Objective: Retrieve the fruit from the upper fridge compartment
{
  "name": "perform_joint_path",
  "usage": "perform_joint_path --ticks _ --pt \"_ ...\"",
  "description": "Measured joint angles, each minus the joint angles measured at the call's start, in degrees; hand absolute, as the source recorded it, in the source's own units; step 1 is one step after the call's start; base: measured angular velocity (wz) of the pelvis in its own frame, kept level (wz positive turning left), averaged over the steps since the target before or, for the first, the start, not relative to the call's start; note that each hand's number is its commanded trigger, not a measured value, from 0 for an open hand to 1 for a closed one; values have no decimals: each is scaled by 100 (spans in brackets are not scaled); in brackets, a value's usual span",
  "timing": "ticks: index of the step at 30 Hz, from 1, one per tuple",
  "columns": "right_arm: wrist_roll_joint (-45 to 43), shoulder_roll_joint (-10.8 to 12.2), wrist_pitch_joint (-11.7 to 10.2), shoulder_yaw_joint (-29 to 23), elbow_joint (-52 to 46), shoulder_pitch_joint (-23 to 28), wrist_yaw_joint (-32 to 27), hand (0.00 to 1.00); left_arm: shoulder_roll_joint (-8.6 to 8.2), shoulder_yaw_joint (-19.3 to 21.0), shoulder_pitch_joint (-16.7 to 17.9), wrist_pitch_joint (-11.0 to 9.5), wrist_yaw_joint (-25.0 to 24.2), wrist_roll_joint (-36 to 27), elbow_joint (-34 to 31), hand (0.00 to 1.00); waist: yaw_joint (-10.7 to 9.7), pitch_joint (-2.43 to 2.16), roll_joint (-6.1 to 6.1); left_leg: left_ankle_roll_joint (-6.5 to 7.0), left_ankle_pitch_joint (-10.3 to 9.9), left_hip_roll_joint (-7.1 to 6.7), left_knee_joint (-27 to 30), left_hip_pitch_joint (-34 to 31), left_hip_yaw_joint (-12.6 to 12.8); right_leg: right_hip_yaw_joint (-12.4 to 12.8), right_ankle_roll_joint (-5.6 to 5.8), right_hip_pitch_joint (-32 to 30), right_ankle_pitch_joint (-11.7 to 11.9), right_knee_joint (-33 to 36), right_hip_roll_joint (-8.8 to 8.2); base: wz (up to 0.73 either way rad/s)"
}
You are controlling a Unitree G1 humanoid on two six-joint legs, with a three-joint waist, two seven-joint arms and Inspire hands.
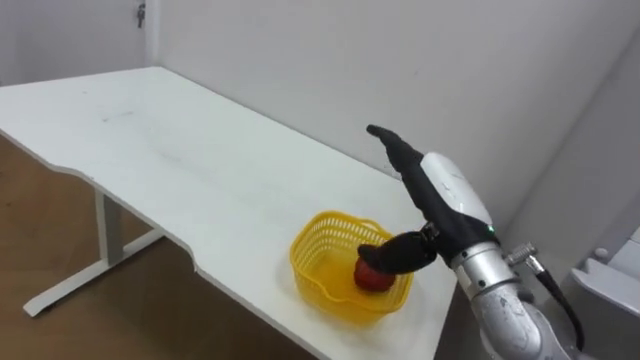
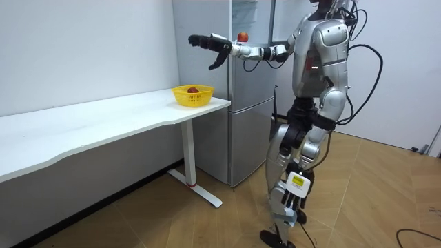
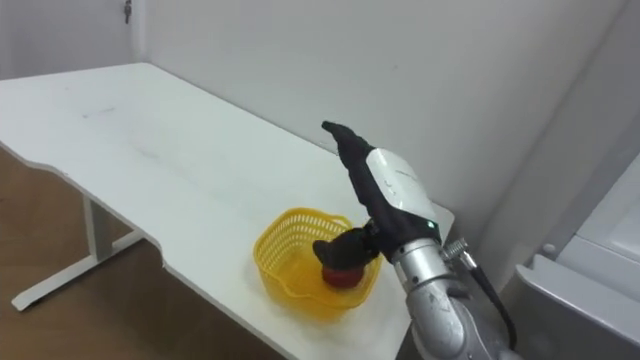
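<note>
The robot stands upright in front of the grey fridge [image 2: 248, 117], at the end of the white desk [image 1: 180, 160]. Its right arm reaches out level over the desk's corner, and the right hand [image 1: 440, 195] hovers above the yellow basket [image 1: 320, 235] with fingers straight and thumb spread, holding nothing. A red round fruit [image 1: 372, 280] lies inside the basket, which sits on the desk near its end by the fridge. The left hand [image 2: 293, 200] hangs low beside the leg; its grasp cannot be told
</note>
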Motion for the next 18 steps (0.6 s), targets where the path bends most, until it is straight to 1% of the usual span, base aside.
perform_joint_path --ticks 1,2,3,4,5,6,7,8,9,10,11,12,13,15,18 --pt "-8 6 -62 -90 -96 58 -2 0 -21 4 -1 -1 26 10 -1 0 -43 -12 28 4 -8 0 14 1 6 1 0 0 0 1 -1 -6" --pt "0 43 -141 -288 -321 190 -12 0 -66 18 2 -4 64 16 -2 0 -92 -34 95 9 -11 -1 23 8 34 16 -1 4 4 1 -6 -9" --pt "22 83 -203 -492 -567 346 -81 0 -123 25 4 -5 98 16 5 0 -111 -39 184 12 -10 -1 2 65 69 53 -2 30 16 2 -8 -14" --pt "29 97 -210 -565 -690 418 -127 0 -151 22 16 -7 114 16 5 0 -118 -40 233 13 -9 0 -19 110 96 89 -1 51 18 0 -8 -25" --pt "47 121 -214 -676 -959 570 -224 0 -210 26 62 -26 144 11 5 0 -131 -41 341 15 -9 8 -91 213 173 149 0 111 18 -5 -10 -25" --pt "64 134 -225 -728 -1099 655 -267 0 -233 25 93 -39 151 5 5 0 -146 -60 386 20 -6 14 -140 263 215 177 0 123 17 -3 -13 -29" --pt "100 137 -252 -794 -1403 815 -373 0 -257 29 116 -72 154 -1 5 0 -208 -97 459 29 4 21 -220 325 273 231 1 123 17 -2 -14 -33" --pt "147 150 -352 -885 -1662 961 -428 0 -278 40 146 -109 151 0 14 0 -266 -117 522 30 14 40 -282 407 368 322 1 126 17 3 -6 -33" --pt "164 155 -418 -966 -1785 1045 -431 0 -299 77 158 -120 149 0 27 0 -292 -118 543 31 20 45 -313 440 404 349 1 132 17 3 -5 -31" --pt "176 161 -512 -1081 -1952 1203 -499 0 -351 162 193 -138 156 -16 68 0 -392 -119 588 36 40 45 -392 531 450 401 1 165 17 4 -8 -24" --pt "182 169 -567 -1158 -2097 1378 -612 0 -380 172 211 -157 175 -46 86 0 -461 -134 617 39 47 45 -436 593 513 456 3 175 15 5 -9 -21" --pt "182 180 -587 -1204 -2158 1463 -661 0 -396 174 219 -176 207 -57 93 0 -521 -137 622 39 47 47 -439 602 533 474 3 175 15 4 -9 -16" --pt "190 183 -591 -1250 -2264 1609 -749 0 -426 172 264 -218 268 -68 120 0 -633 -135 624 40 47 45 -449 609 545 484 3 174 15 4 -11 -14" --pt "241 202 -593 -1313 -2326 1788 -846 0 -471 155 263 -244 360 -164 126 0 -820 -128 637 46 50 53 -490 684 661 610 3 167 15 15 -3 -23" --pt "348 266 -613 -1512 -2486 1972 -949 0 -472 154 196 -313 388 -170 148 0 -949 -125 647 49 48 52 -517 707 714 658 6 159 17 15 -3 -13"
